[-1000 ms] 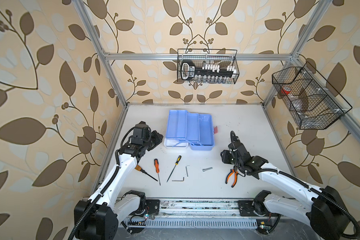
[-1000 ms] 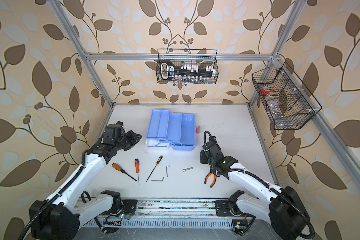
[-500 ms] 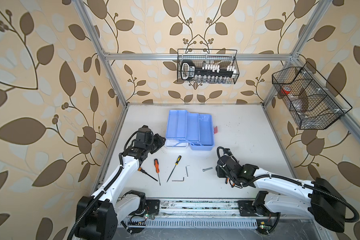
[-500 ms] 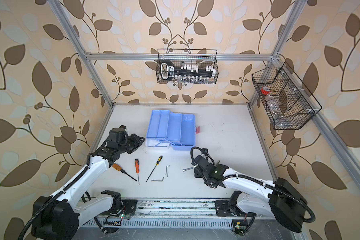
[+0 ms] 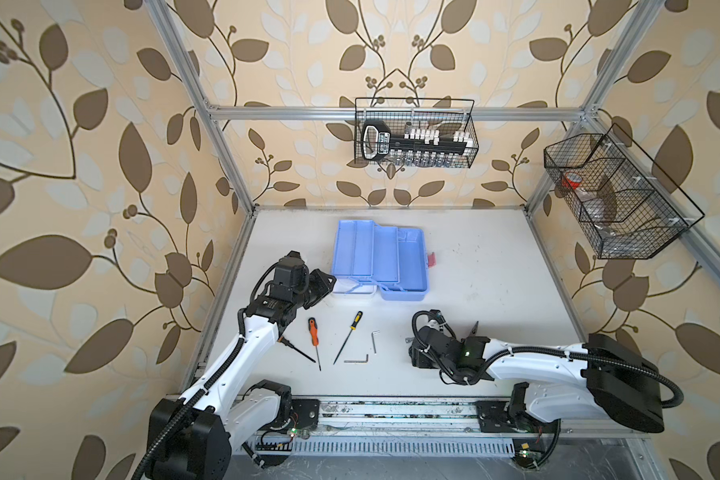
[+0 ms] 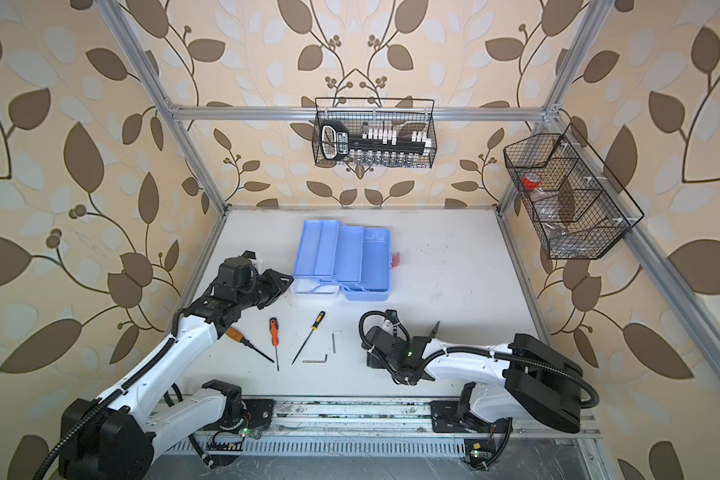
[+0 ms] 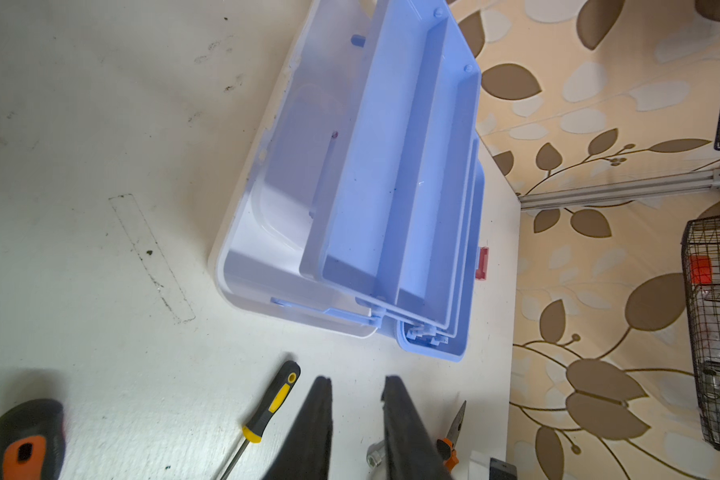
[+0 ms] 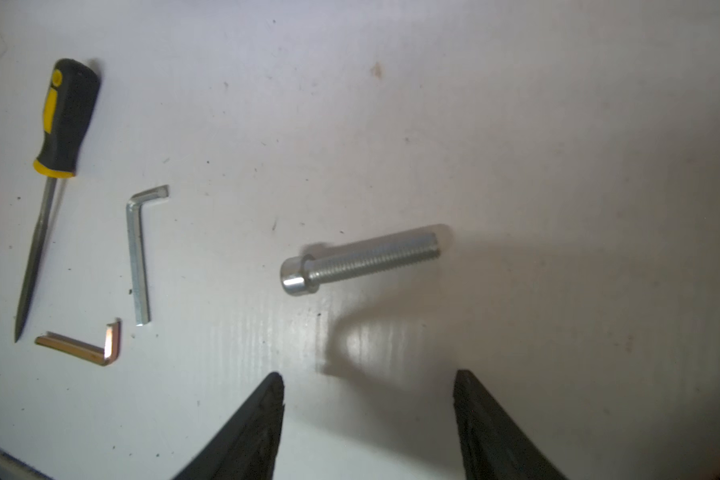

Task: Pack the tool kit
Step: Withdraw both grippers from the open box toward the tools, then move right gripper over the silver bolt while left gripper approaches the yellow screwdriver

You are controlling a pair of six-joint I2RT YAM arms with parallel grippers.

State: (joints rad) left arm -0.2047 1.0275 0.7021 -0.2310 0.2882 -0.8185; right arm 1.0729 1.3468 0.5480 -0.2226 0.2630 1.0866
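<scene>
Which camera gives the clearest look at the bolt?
The right wrist view: the bolt lies whole and close on the table, with its head and threads plain. The left wrist view catches only its head at the picture's edge. In a top view only a sliver shows.

Bolt in the clear, tools bunched to one side

The bolt [image 8: 360,259] lies alone on bare table [image 8: 558,145], with free room on every side. The silver hex key [image 8: 138,253] lies well apart from it. A bare strip runs between the open tool case [image 5: 379,259] and the yellow-handled screwdriver [image 5: 352,328].
</scene>
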